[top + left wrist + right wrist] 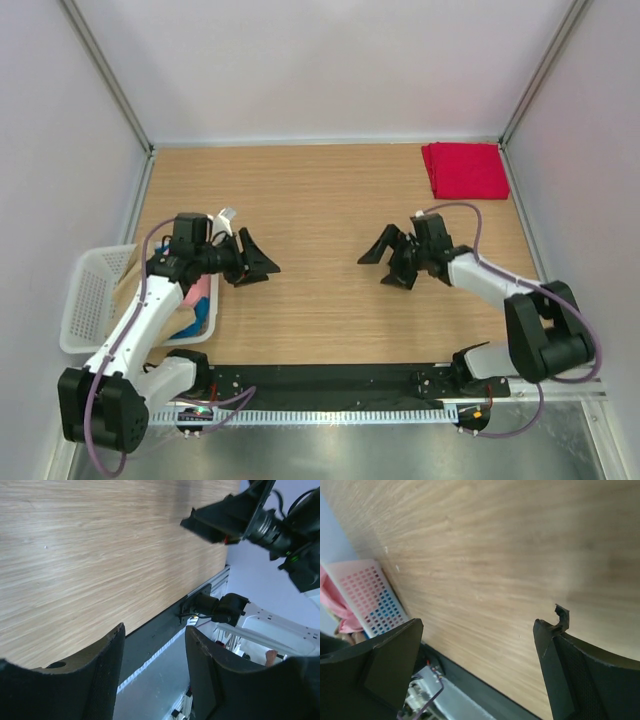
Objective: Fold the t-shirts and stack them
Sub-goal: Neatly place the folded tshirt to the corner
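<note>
The table (320,190) is smooth, matt wood grain; the red t-shirt (465,170) is soft cloth; the basket (88,300) is white perforated plastic; the left gripper (258,262) and right gripper (381,262) are matt black.

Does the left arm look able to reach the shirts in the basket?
Probably yes: the open-topped basket sits beside it and the left pincer is empty, though its own forearm crosses over the shirts.

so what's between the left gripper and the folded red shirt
Only bare table, as the top view shows: nothing lies between the left gripper and the red t-shirt folded at the far right corner.
</note>
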Robot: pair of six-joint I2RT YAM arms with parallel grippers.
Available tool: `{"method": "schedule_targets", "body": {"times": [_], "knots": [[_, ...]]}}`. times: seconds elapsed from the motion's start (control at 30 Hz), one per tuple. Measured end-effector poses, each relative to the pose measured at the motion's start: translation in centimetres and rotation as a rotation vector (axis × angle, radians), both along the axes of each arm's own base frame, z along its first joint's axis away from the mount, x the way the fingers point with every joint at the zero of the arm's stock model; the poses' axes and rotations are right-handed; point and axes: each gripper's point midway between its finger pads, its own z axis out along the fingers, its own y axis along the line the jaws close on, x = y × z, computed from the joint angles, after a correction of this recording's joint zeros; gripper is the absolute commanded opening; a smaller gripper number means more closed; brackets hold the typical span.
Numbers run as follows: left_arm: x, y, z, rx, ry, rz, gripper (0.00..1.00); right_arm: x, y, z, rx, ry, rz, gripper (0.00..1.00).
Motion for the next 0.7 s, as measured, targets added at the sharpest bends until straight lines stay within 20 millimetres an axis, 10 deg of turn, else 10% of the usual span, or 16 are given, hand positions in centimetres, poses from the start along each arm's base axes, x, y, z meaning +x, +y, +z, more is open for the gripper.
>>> {"method": "schedule_targets", "body": {"times": [0.3, 0.7], "knots": [[-4.0, 0.2, -4.4, -0.041, 0.136, 0.069, 0.67, -6.8, -0.8, 2.0, 0.214, -0.084, -0.083, 1.00], [-8.1, -0.5, -4.6, -0.350, -0.028, 0.137, 0.80, -11.9, -2.2, 1.1, 0.366, -0.169, -0.157, 1.00]]}}
